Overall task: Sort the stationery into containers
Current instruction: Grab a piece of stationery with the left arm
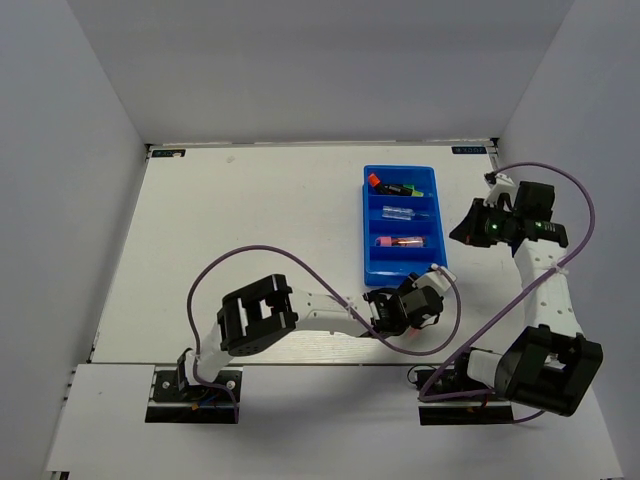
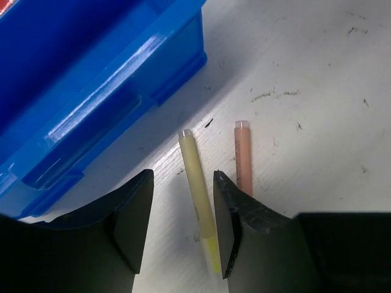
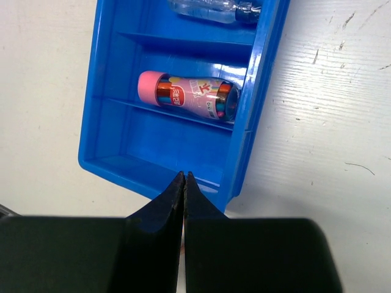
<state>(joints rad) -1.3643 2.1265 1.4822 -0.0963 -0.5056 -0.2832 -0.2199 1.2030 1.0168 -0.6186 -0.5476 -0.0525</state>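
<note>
Jaws of left gripper (image 2: 183, 183) stand wide astride yellow pen (image 2: 198, 195), pink pen (image 2: 243, 155) just beside; right gripper (image 3: 184, 180) is pinched closed, empty, above tray (image 3: 146, 143).

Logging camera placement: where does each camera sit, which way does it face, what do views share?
Top external: above, behind the bases, looking down on the table; both arms show, left gripper and right gripper near the blue tray.
Left wrist: on the left arm, looking down past open fingers at the yellow pen between them, pink pen beside.
Right wrist: on the right arm, past shut fingers into the tray, at the pink-capped bottle of coloured sticks.
Shared by all: the tray.
</note>
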